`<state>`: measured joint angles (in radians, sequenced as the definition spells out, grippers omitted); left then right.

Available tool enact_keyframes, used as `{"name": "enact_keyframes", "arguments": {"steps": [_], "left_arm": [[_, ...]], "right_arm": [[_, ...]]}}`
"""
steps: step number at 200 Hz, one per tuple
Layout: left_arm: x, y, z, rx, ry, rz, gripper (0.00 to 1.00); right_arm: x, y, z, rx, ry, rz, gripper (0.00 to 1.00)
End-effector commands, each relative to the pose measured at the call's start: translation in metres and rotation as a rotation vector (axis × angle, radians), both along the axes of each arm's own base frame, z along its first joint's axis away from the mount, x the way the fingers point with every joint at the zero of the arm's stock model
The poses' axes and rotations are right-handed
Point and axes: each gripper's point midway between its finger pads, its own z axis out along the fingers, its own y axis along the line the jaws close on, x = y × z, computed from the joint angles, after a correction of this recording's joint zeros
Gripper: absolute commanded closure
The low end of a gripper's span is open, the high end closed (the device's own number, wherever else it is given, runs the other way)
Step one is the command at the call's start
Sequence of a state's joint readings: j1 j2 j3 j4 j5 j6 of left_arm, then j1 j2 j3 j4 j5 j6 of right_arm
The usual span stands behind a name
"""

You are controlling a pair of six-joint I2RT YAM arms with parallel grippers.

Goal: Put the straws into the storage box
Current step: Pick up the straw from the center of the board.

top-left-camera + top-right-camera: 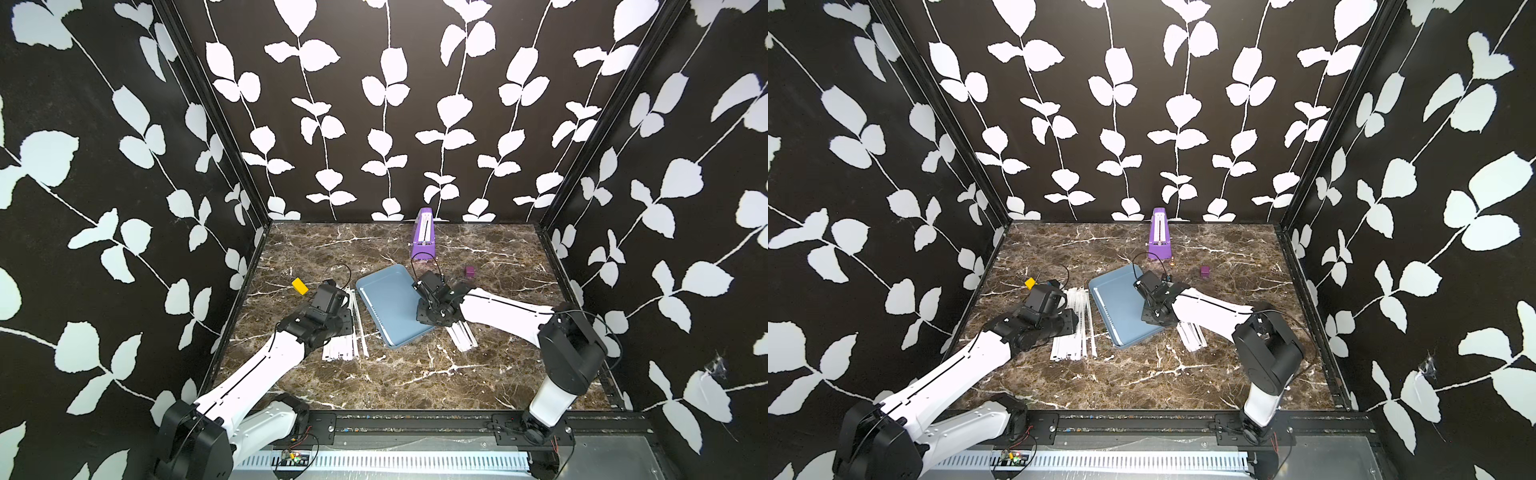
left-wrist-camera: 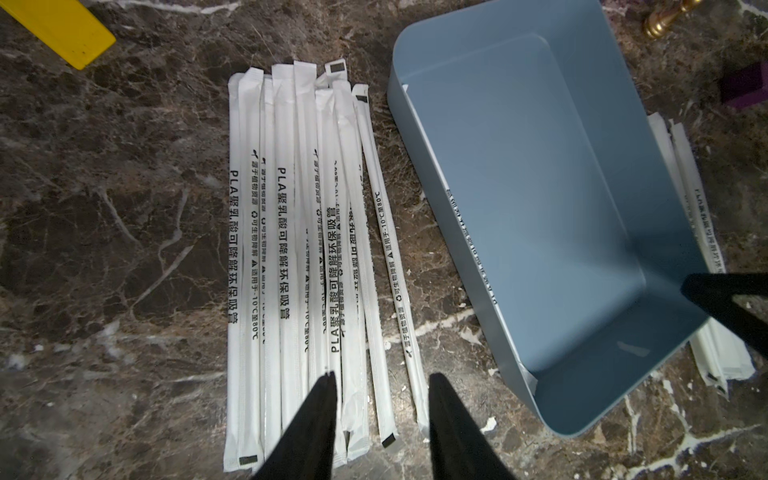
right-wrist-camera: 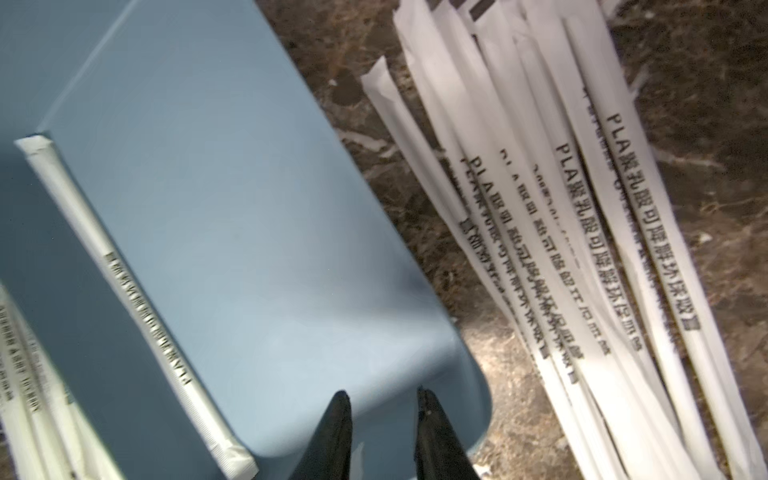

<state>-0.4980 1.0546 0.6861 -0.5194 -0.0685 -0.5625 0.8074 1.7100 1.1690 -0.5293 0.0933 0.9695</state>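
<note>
We see the storage box (image 1: 390,303) in the middle of the counter (image 1: 415,382), with one straw (image 3: 124,291) lying inside along its wall. More straws lie loose on the counter: a left pile (image 2: 291,232) just beside the box and a right pile (image 3: 582,232) on its other side. The left jaws stand apart, empty, above the left pile. The right jaws, also apart and empty, hang over a corner of the box.

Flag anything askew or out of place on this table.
The box sits skewed on the table, with only one straw visible inside, along a wall. The rest lie outside in one pile and another pile flanking it. A stray straw splays off its pile. Nothing looks damaged.
</note>
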Motion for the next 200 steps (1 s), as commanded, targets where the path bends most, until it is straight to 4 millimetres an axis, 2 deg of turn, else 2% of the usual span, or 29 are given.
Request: {"name": "enact_keyframes", "arguments": {"steps": [1, 26, 64, 86, 135, 166, 170, 200], "left_arm": [[0.009, -0.011, 0.001, -0.021, -0.011, 0.009, 0.65], [0.015, -0.026, -0.014, 0.020, 0.015, 0.000, 0.72], [0.023, -0.022, -0.035, 0.095, 0.067, 0.035, 0.76], [0.027, -0.026, -0.041, 0.096, 0.074, 0.030, 0.76], [0.034, -0.037, -0.050, 0.093, 0.080, 0.002, 0.77], [0.036, -0.038, -0.064, 0.119, 0.105, -0.009, 0.78], [0.036, -0.039, -0.066, 0.120, 0.108, -0.009, 0.79], [0.035, -0.041, -0.073, 0.124, 0.117, -0.019, 0.80]], "right_arm": [[-0.001, 0.002, 0.024, 0.026, -0.037, -0.006, 0.69], [0.007, -0.008, 0.045, -0.038, -0.105, 0.040, 0.68], [0.015, -0.022, 0.053, -0.167, -0.144, 0.115, 0.68], [0.026, -0.037, 0.051, -0.217, -0.151, 0.124, 0.68], [0.041, -0.047, 0.038, -0.266, -0.130, 0.146, 0.68], [0.046, -0.052, 0.023, -0.300, -0.099, 0.163, 0.68], [0.052, -0.047, 0.031, -0.287, -0.121, 0.162, 0.67], [0.057, -0.045, 0.029, -0.300, -0.131, 0.175, 0.67]]}}
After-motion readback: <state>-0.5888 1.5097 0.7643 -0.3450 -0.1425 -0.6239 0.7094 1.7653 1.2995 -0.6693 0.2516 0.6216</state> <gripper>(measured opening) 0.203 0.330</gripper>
